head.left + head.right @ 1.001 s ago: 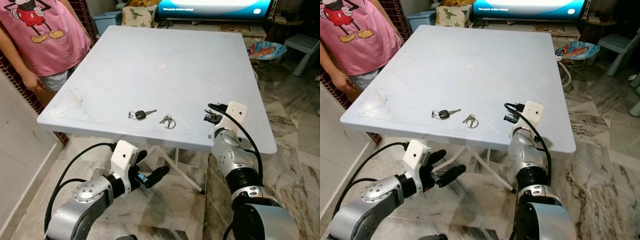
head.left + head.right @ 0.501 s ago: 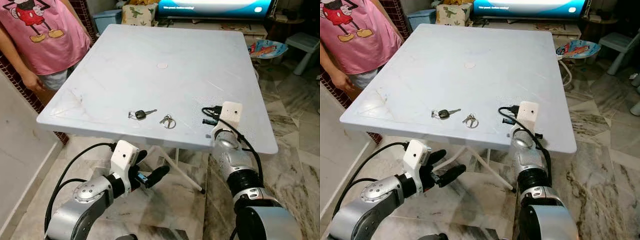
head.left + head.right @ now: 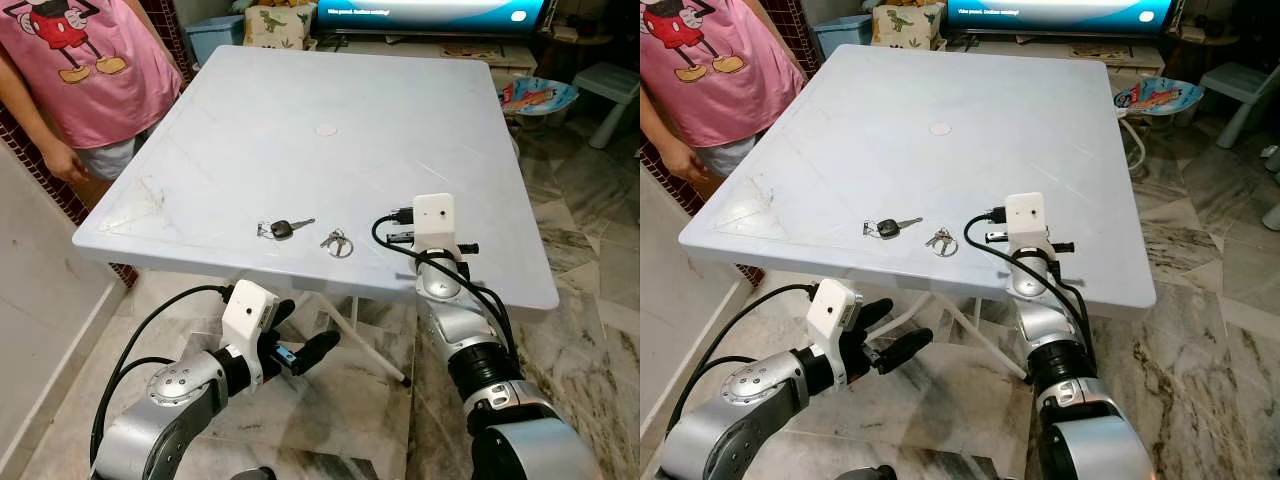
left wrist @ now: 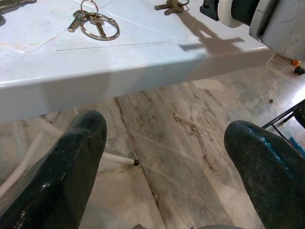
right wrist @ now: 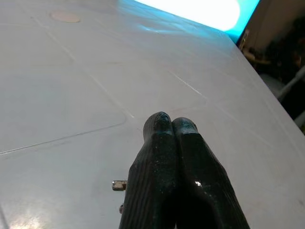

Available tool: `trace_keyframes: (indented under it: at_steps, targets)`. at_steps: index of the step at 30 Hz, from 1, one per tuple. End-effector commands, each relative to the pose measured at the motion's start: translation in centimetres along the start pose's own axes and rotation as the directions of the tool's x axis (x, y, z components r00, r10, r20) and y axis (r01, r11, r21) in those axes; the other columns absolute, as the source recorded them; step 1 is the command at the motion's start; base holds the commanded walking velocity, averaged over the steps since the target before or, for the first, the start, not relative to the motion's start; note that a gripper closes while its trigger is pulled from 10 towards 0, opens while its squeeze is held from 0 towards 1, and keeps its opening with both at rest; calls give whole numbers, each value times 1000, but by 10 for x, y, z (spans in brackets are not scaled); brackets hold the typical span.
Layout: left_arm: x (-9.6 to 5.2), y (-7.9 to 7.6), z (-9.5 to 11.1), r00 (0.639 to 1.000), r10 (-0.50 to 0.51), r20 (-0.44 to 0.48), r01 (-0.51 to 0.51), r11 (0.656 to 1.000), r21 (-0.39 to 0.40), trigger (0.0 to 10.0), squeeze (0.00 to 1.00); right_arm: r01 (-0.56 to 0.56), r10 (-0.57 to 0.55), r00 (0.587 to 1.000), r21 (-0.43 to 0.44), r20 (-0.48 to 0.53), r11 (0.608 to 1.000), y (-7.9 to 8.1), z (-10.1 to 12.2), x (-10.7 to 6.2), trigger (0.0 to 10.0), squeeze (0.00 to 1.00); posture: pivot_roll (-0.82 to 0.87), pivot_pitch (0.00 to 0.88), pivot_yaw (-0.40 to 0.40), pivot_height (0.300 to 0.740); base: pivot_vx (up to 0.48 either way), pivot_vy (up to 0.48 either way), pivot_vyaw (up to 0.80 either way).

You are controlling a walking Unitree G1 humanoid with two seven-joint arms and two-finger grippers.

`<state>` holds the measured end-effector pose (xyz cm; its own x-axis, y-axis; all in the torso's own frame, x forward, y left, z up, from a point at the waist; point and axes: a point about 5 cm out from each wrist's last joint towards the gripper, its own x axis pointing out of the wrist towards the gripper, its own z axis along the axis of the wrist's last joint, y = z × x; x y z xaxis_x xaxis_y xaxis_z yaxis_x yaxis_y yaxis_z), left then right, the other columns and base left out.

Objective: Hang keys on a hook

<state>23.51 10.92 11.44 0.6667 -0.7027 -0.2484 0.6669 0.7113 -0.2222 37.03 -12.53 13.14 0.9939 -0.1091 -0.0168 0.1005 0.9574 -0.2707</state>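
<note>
Nearest the robot, the left gripper (image 3: 292,352) hangs below the table's near edge, over the marble floor (image 3: 330,420), its two black fingers spread wide apart with nothing between them. It looks idle.

Just above and beyond it, the white table (image 3: 300,100) carries the task's things along its near edge: a ring of small keys (image 3: 337,242) lies flat near the middle, and a black-headed key (image 3: 281,229) on its own small ring lies just to the left of it, the two close but apart.

To the right of the ring of small keys, the right gripper (image 5: 169,125) now sits over the table top. Over the last second the right arm has moved a few centimetres toward the middle, so its wrist block stands a little closer to the keys than before; the keys on the table have not moved. Its fingers are pressed together, holding a set of keys. My judgement is that this set has already been picked up: part of it sticks out beside the closed fingers.

No hook can be made out from here, so the hanging step is still well ahead.

Farther off, a person in a pink shirt (image 3: 90,60) stands at the table's far left side, and a lit screen (image 3: 430,12) glows beyond the far edge.
</note>
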Motion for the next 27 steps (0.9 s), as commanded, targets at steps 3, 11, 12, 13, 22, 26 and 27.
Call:
trace_keyframes:
  at_steps: [3,11,12,13,22,26,27]
  targets:
    - [-1,1,1,1000,17,0,-17,1000,19,10000,0,-14,14,999,0,34,1000,3,6,-2,1059,0,120,108,35,740,0,0,0]
    - [-1,0,1,1000,16,-2,-16,1000,22,10000,0,70,-68,998,153,-15,986,-4,4,-10,10000,1000,119,109,36,740,0,0,0]
    - [0,0,1,1000,14,-2,-14,1000,22,10000,0,78,-74,997,165,-27,983,-4,2,-10,10000,1000,119,109,36,740,0,0,0]
    - [0,0,0,1000,12,-2,-12,1000,22,10000,0,89,-81,995,184,-54,979,-6,-2,-10,10000,1000,119,109,36,740,0,0,0]
    - [0,-1,2,1000,6,5,-6,1000,23,10000,0,125,-96,987,238,-130,963,-18,-7,-2,10000,1000,114,112,38,740,0,0,0]
    - [0,-2,1,1000,4,5,-4,1000,23,10000,0,140,-99,981,249,-169,958,-22,-12,2,10000,1000,114,112,38,740,0,0,0]
    - [0,-2,1,1000,4,5,-4,1000,23,10000,0,141,-100,980,250,-171,958,-22,-12,3,10000,1000,114,112,38,740,0,0,0]
